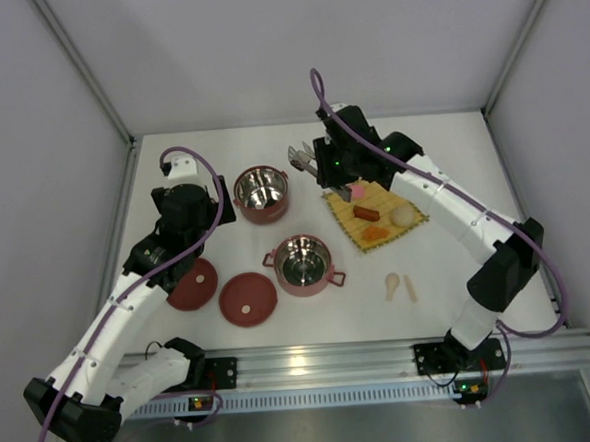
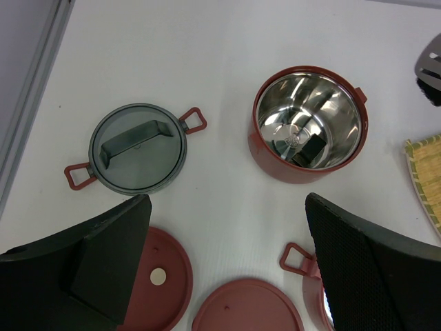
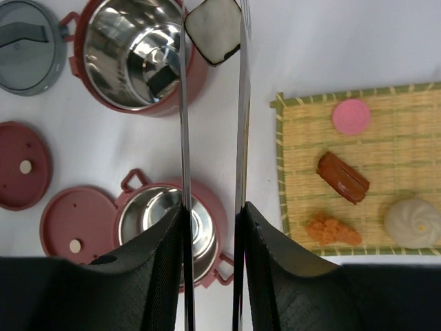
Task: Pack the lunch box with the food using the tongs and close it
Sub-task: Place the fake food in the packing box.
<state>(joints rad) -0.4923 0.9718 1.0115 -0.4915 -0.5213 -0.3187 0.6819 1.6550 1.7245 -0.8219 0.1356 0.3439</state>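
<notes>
We're logging the right gripper [image 3: 215, 207] clamping the tongs [image 3: 183, 124] across both arms (thin springy steel, probably slick), tips pinching the roll [image 3: 215, 27] near the far bowl [image 3: 117, 69] rim; left gripper [image 2: 226, 200] hanging spread, empty.

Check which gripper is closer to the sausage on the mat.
Right. The right gripper, shut on the tongs, sits by the far left corner of the mat, a short way from the sausage. The left gripper hangs open across both bowls, near the loose lids.
</notes>
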